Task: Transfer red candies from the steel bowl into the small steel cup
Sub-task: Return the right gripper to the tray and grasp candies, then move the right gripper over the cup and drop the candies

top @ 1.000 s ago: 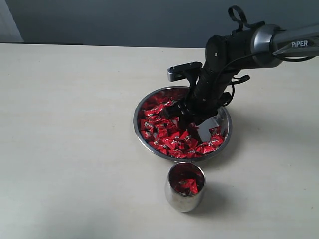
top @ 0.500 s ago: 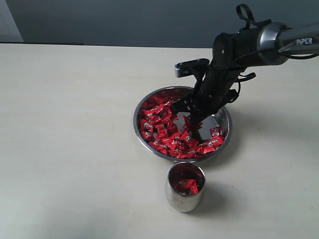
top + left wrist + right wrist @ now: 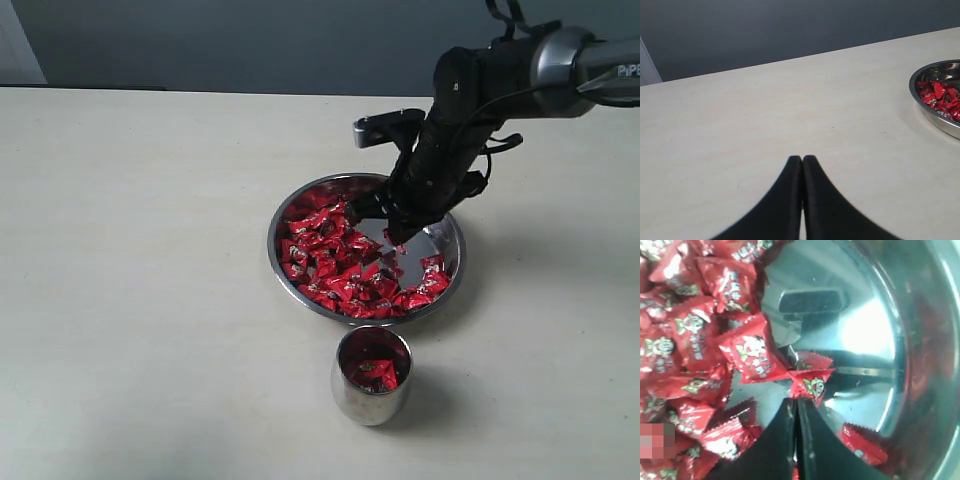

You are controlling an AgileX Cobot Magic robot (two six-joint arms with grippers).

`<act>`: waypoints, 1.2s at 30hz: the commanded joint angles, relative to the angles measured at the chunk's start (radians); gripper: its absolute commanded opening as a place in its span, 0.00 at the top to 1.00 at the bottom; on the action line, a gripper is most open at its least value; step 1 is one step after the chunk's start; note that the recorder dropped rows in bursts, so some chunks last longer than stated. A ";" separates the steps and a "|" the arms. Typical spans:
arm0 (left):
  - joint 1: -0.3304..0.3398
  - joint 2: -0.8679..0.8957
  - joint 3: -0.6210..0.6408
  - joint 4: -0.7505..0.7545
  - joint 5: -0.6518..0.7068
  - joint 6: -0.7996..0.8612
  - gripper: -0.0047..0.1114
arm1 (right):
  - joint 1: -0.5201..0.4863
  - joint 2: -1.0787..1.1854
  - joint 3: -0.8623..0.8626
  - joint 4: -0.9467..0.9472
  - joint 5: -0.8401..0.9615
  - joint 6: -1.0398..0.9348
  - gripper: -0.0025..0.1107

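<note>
**Right gripper is pinching one candy over the bowl, left one is sitting closed**

So the right gripper (image 3: 796, 402) is hanging over the steel bowl (image 3: 272, 245) with its two black fingers squeezed together. It's gripping a single red candy (image 3: 812, 385) right at the tips. In the wrist view that candy is sticking out past the fingertips by one corner of its wrapper, with the shiny bare floor of the bowl showing behind it. From the outside camera the gripper is hovering over the right-hand part of the bowl, a bit above the pile, and I can't tell if the held candy is brushing any of the others.

The rest of the red candies (image 3: 325, 255) are lying heaped in the bowl, mostly piling up on its left and near sides. The right part of the bottom is showing bare metal.

The small steel cup (image 3: 371, 375) is standing upright on the table (image 3: 150, 250), just in front of the bowl and close to its near rim without touching it. A few red candies are already sitting inside it.

The left gripper (image 3: 801, 160) isn't showing in the outside view. Its own camera is showing both fingers pressed flat against each other with nothing between them, hanging over bare tabletop. The bowl is peeking in at the edge of that view, well apart from the fingers.
</note>
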 commanded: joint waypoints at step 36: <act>-0.005 -0.004 -0.001 -0.003 -0.007 -0.004 0.96 | 0.175 -0.406 0.348 0.310 0.257 -0.257 0.97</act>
